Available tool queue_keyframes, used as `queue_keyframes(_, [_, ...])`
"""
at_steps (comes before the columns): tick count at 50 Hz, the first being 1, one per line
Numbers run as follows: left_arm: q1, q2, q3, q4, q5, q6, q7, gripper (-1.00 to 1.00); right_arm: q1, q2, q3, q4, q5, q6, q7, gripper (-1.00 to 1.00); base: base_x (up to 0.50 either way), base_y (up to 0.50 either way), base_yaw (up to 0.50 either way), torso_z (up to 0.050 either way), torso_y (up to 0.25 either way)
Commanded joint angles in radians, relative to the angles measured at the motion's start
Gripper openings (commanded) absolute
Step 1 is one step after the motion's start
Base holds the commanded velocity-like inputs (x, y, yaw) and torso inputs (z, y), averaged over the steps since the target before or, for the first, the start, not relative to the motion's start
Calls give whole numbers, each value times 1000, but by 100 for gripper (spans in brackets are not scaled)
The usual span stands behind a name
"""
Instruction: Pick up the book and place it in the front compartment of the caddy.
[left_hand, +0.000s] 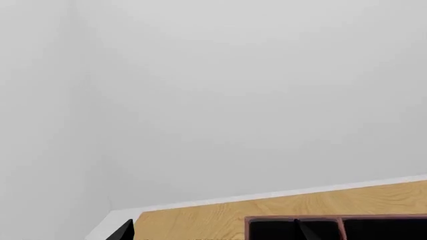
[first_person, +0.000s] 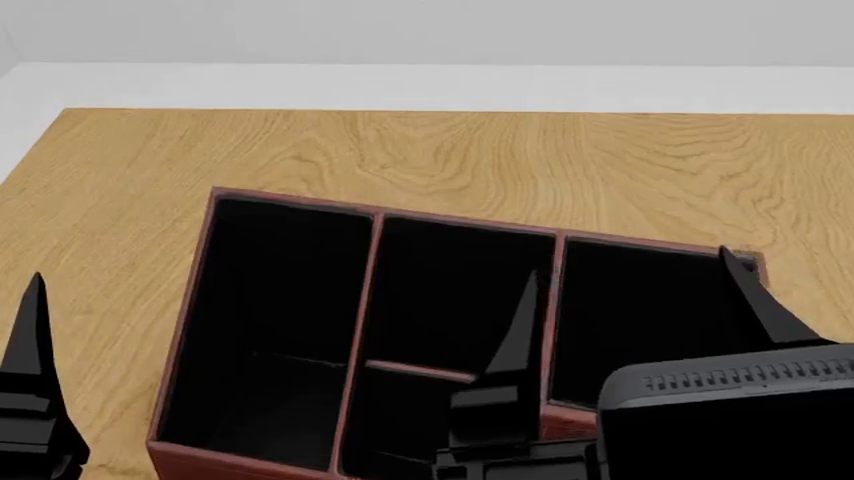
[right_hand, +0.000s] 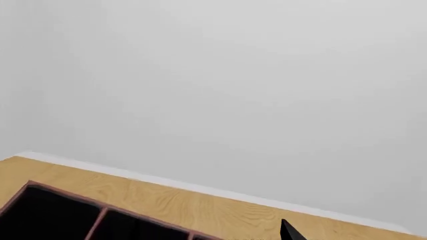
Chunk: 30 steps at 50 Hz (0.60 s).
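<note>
Meanwhile, caddy (first_person: 214, 300) beneath right fingers (first_person: 514, 340)

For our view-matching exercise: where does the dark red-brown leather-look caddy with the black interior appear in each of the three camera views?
Head view: the dark red-brown caddy fills the lower middle, its near part behind the black right gripper.
Left wrist view: only its rim shows, at the bottom right.
Right wrist view: a corner shows at the bottom left.
Shared landmark: the light wooden tabletop meeting the white wall.
</note>
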Motion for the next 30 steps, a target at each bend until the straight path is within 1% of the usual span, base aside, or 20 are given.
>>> queue_keyframes(1, [-3,-7,12,-3,2,10,-3,100,108,64,-14,-8,167,14,42,100,0,0,0,0,0])
queue_keyframes(4, [2,-7,15,-6,9,17,1,100,196,97,-28,-6,259,38,74,100,0,0,0,0,0])
queue_keyframes(8, [3,-3,23,-10,17,18,4,100,375,135,-81,16,435,84,130,100,0,0,0,0,0])
queue_keyframes(10, [0,-4,25,-11,15,18,4,100,425,147,-90,27,488,90,130,100,0,0,0,0,0])
queue_keyframes(11, [-4,-3,25,-12,12,16,2,100,481,151,-121,37,529,120,146,100,0,0,0,0,0])
queue_keyframes(21, [-35,-4,27,-6,-15,6,-20,100,701,128,-246,107,715,206,161,100,0,0,0,0,0])
queue_keyframes(25, [-54,-7,27,-1,-35,1,-29,100,884,109,-338,178,852,262,187,100,0,0,0,0,0])
queue_keyframes(30, [-66,-9,29,0,-44,2,-34,100,1000,84,-415,231,936,307,191,100,0,0,0,0,0])
